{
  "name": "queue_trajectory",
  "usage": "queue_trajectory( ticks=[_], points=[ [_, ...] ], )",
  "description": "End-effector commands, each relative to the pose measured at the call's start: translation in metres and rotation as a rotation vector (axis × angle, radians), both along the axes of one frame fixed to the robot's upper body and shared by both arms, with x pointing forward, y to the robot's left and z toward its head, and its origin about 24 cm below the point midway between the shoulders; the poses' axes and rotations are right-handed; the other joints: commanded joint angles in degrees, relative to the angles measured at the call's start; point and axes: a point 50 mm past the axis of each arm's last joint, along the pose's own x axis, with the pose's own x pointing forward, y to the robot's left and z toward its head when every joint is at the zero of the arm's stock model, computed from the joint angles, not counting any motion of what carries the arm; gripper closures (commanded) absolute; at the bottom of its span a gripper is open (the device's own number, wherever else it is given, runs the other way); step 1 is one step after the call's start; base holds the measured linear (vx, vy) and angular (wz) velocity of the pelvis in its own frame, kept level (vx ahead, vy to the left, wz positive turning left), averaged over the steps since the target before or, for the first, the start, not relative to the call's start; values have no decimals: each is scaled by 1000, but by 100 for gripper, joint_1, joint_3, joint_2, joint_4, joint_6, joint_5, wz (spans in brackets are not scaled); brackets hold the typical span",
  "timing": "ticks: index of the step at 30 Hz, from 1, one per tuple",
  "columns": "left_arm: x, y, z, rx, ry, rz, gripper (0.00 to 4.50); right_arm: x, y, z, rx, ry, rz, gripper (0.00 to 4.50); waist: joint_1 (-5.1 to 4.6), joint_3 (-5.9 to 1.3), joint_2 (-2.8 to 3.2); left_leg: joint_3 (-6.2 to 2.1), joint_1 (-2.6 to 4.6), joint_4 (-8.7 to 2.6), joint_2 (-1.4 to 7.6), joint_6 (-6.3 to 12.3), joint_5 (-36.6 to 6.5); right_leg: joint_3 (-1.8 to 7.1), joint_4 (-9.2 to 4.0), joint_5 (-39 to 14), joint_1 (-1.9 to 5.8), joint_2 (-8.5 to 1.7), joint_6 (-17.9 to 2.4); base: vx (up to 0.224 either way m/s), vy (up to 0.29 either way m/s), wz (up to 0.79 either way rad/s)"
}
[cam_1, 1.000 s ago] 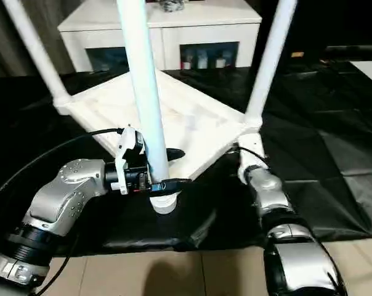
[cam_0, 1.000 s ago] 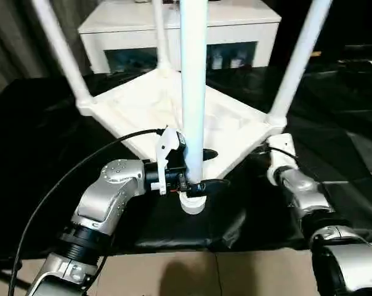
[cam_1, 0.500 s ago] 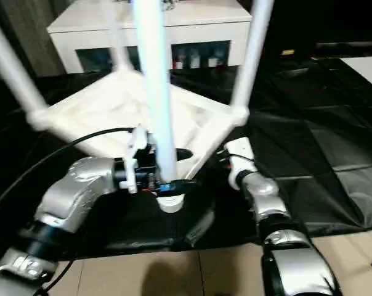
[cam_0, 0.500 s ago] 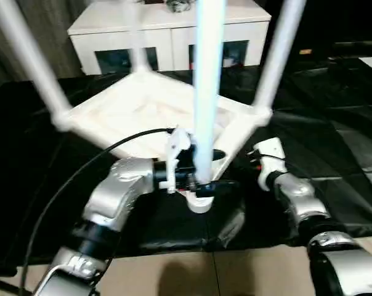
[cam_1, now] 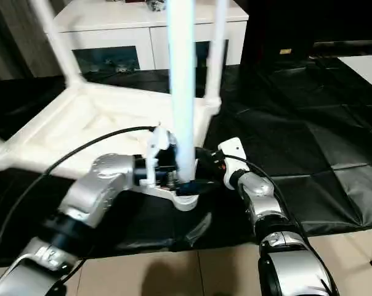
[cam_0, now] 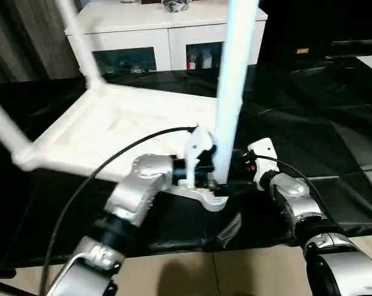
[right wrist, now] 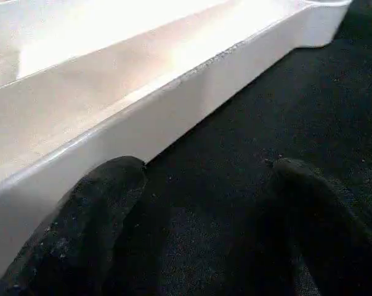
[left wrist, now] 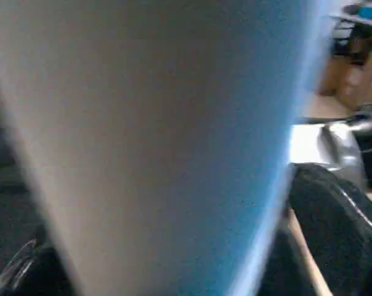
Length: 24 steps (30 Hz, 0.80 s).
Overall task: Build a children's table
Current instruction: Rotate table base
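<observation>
Head stereo pair: looks forward and down over both forearms at the tabletop [cam_0: 112, 132] on black sheeting [cam_0: 334, 123], cabinet [cam_0: 167, 28] behind. The eyes share this scene, slightly offset.
Left wrist camera: pressed close against a leg [left wrist: 149, 135], facing along its fingers.
Right wrist camera: low over the sheeting, looking along the tabletop's side wall, very near.

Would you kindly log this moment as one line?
left gripper: shut on leg | right gripper: open beside tabletop
</observation>
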Motion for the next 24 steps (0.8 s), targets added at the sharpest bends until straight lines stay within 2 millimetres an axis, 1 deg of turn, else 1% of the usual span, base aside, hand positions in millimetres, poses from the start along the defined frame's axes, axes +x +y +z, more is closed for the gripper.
queue_trajectory(
  ticks=[1,4,5,7,8,10,11,13,14,16,17,18,19,20,21,22,23,24],
  points=[
    [10,-2,0,50,-46,69,3,6,14,10,-6,-51,45,49,22,-377,-43,-187,158,-476,256,394,-1833,37,-365,-838,217,-88,-1646,0,0,0],
    [15,-1,1,45,-58,107,3,5,16,12,24,-53,66,49,24,-382,-38,-196,155,-480,261,379,-1869,36,-355,-797,228,-98,-1644,0,0,0],
    [17,-2,2,32,-59,116,3,4,19,12,39,-57,96,49,25,-388,-42,-190,160,-472,259,403,-1837,35,-352,-725,222,-92,-1662,0,0,0],
    [17,-3,2,28,-59,116,3,3,20,12,44,-59,110,49,39,-391,-41,-188,149,-470,263,453,-1761,29,-341,-613,235,-95,-1703,0,0,0],
    [19,-7,4,5,-65,124,3,-2,30,11,80,-55,193,49,45,-386,-24,-178,148,-465,261,483,-1732,25,-342,-565,233,-89,-1721,0,0,0],
    [21,-10,6,-12,-71,136,3,-5,36,11,97,-59,251,49,55,-390,-35,-179,134,-460,267,538,-1684,20,-326,-461,253,-90,-1719,0,0,0],
    [22,-10,6,-19,-74,145,3,-6,36,12,89,-67,258,49,57,-386,-21,-180,139,-467,274,548,-1700,16,-331,-468,246,-90,-1718,0,0,0],
    [23,-10,6,-23,-78,154,3,-5,35,12,78,-75,246,49,42,-388,-31,-184,138,-468,274,518,-1758,16,-334,-561,242,-99,-1739,0,0,0],
    [25,-7,6,-25,-83,160,3,-2,29,15,63,-98,183,49,46,-383,-7,-188,143,-470,274,501,-1797,22,-345,-639,229,-107,-1742,0,0,0],
    [24,-2,6,-25,-78,138,3,3,20,20,69,-124,105,49,37,-382,-16,-190,147,-477,271,471,-1853,25,-353,-715,220,-103,-1728,0,0,0],
    [21,4,4,-22,-58,97,3,6,11,24,88,-139,64,49,36,-377,16,-190,148,-481,268,456,-1863,26,-355,-740,221,-104,-1724,0,0,0],
    [19,8,3,-21,-44,68,3,8,6,27,102,-148,43,49,39,-377,1,-188,148,-483,270,456,-1863,26,-358,-752,227,-109,-1733,0,0,0],
    [15,13,0,-12,-28,29,3,8,1,30,111,-155,34,49,52,-378,-6,-177,144,-475,273,485,-1785,26,-343,-685,233,-108,-1777,0,0,0],
    [11,20,-4,14,-10,-20,3,8,-5,33,111,-162,39,49,76,-378,1,-171,132,-462,274,577,-1631,23,-327,-600,248,-111,-1813,0,0,0],
    [11,20,-4,14,-10,-20,3,8,-5,33,111,-162,39,49,84,-373,20,-159,132,-451,273,658,-1502,18,-316,-523,237,-94,-1830,0,0,0],
    [5,29,-9,61,11,-72,3,6,-12,35,92,-172,58,49,97,-371,35,-155,148,-450,276,682,-1466,17,-311,-515,234,-91,-1830,0,0,0],
    [4,32,-11,76,15,-88,3,5,-14,36,85,-175,64,49,118,-362,46,-145,155,-444,270,737,-1414,17,-314,-582,223,-81,-1810,0,0,0],
    [4,32,-11,76,15,-88,3,5,-14,36,85,-175,64,49,136,-368,56,-146,167,-440,274,724,-1402,19,-311,-604,220,-83,-1799,0,0,0]
  ],
)
